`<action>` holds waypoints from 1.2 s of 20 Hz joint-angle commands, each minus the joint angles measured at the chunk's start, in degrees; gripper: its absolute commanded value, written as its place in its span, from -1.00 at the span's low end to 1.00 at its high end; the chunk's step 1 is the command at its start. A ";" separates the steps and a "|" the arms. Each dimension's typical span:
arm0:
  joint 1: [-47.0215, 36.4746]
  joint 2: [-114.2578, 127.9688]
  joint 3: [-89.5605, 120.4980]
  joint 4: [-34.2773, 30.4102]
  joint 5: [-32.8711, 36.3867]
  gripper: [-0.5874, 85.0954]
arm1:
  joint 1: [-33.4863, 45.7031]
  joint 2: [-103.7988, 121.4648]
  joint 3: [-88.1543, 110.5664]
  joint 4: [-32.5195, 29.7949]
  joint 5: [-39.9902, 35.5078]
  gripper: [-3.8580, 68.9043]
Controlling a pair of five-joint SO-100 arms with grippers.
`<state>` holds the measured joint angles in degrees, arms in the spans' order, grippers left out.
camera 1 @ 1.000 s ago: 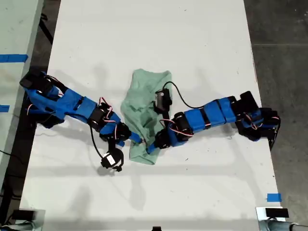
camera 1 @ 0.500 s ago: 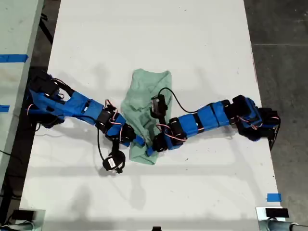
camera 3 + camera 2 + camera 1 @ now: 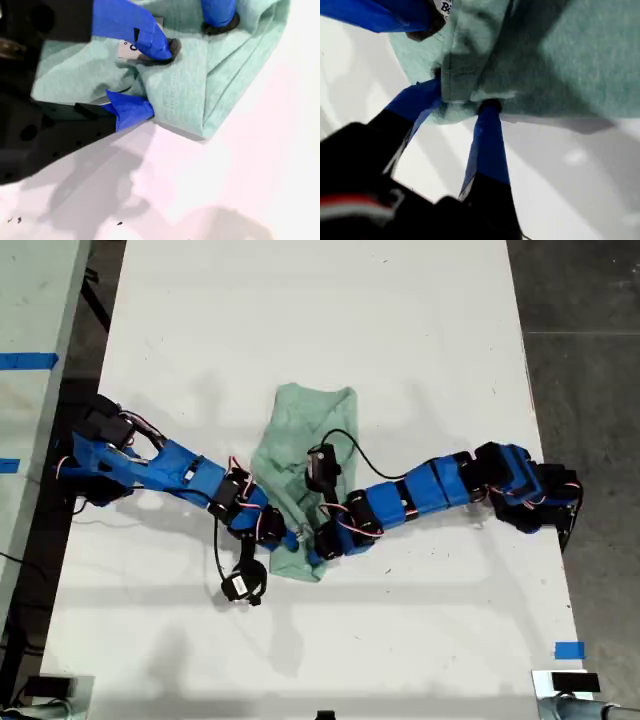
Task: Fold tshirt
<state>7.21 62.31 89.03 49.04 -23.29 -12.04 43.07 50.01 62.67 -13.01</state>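
the tshirt [image 3: 298, 480] lies bunched and partly folded near the middle of the white table [image 3: 400, 330], a long narrow heap. its long axis runs from the far side of the table toward the near edge in the exterior view, leaning a little toward that view's right at the near end.

both blue arms meet at the near end of the cloth. my first gripper [image 3: 462, 102] has its two fingers closed in on a folded hem of the tshirt [image 3: 560, 55], the cloth pinched between them. my second gripper [image 3: 147, 80] is clamped on a fold at the edge too, one finger on top and one underneath, with a small white label [image 3: 131, 47] showing beside the upper finger. the tip of the other gripper presses into the tshirt [image 3: 235, 60] just beyond.
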 commanded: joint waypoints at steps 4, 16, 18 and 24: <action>1.67 0.53 -3.08 -5.89 2.02 -0.98 | -0.44 -1.93 -2.99 -3.96 -0.88 -0.94; 11.95 16.88 -7.03 -6.15 0.44 -0.99 | -5.36 14.24 -6.06 2.37 -7.38 -0.93; 12.13 19.86 -8.61 -4.66 4.04 -0.99 | -4.66 17.14 -7.38 2.81 -9.84 -0.93; 5.10 26.19 -9.23 6.77 11.51 -0.98 | 2.90 20.92 -7.47 5.01 -16.44 -0.93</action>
<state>14.59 81.04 83.41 53.44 -13.62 -12.66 57.92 47.81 65.83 -27.33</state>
